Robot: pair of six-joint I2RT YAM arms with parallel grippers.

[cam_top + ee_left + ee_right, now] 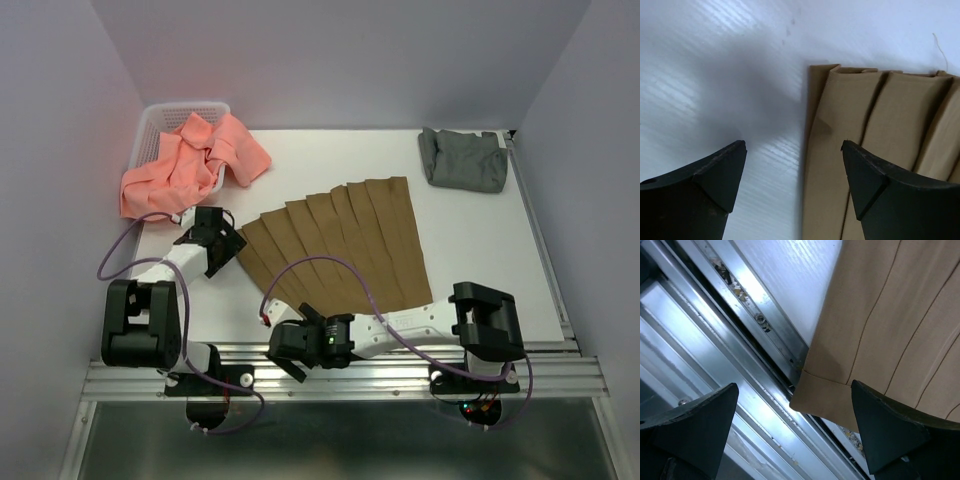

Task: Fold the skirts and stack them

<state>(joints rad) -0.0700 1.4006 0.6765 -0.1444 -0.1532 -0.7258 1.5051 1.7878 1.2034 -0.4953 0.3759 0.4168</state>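
The tan-brown pleated skirt (340, 245) lies fanned out flat in the middle of the white table. My left gripper (228, 245) is open at the skirt's upper left corner; in the left wrist view the gripper (794, 150) straddles the edge of the skirt (880, 130), one finger over the cloth and one over bare table. My right gripper (283, 342) is open at the near left corner, where the skirt's waistband (830, 395) hangs over the table's front edge. The salmon-pink skirt (190, 160) is crumpled over the basket. The grey skirt (462, 158) lies folded at the back right.
A white lattice basket (160, 125) stands at the back left corner. An aluminium rail (400, 375) runs along the table's front edge, and shows as a grooved rail (740, 340) under my right gripper. Purple cables loop from both arms.
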